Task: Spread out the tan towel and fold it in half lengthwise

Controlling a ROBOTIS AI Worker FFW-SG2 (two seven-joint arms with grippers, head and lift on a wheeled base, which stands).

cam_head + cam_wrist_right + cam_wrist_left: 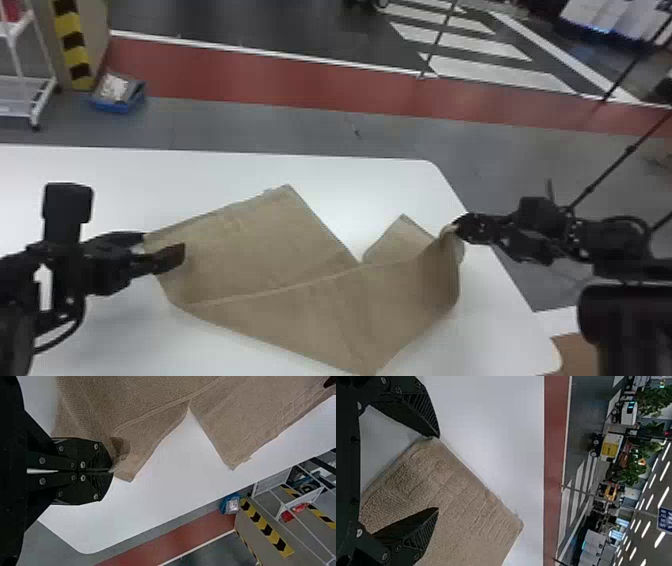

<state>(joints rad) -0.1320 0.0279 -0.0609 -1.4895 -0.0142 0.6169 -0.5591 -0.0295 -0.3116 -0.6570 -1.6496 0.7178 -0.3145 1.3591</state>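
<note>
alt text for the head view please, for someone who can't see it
A tan towel lies crumpled and partly folded over on a white table, its right end pinched in the right gripper, with the open left gripper at its left end.

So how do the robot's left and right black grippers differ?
The left black gripper is open, fingers spread, while the right black gripper is shut on the tan towel. The left is at the towel's left end, the right at its right end. Both have two black fingers.
</note>
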